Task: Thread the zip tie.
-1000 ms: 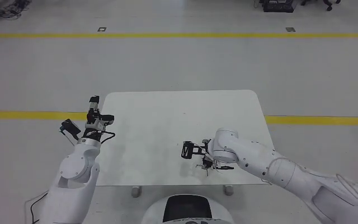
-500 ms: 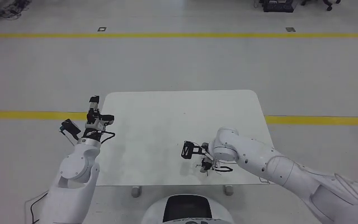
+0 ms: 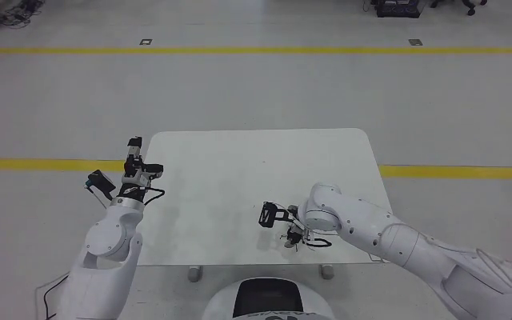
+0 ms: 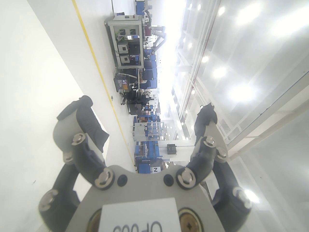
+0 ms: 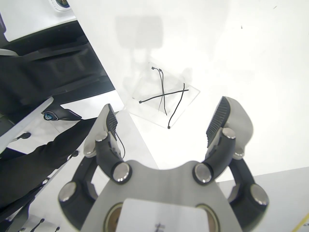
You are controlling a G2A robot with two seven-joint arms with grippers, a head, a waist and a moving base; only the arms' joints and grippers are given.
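Ties [image 5: 163,95] ahead of right end effector [image 5: 166,105]

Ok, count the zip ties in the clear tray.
4 zip ties, all in the clear tray at the table's near edge: two side by side, one crossing them, and one crossing only that one's end. None looks hidden.

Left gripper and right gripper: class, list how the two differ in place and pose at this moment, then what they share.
Place: the left gripper is beside the left edge of the table; the right gripper is over its front part.
Pose: the left gripper points out into the room, while the right gripper faces down at the clear tray of black zip ties.
Shared: both are open and hold nothing.
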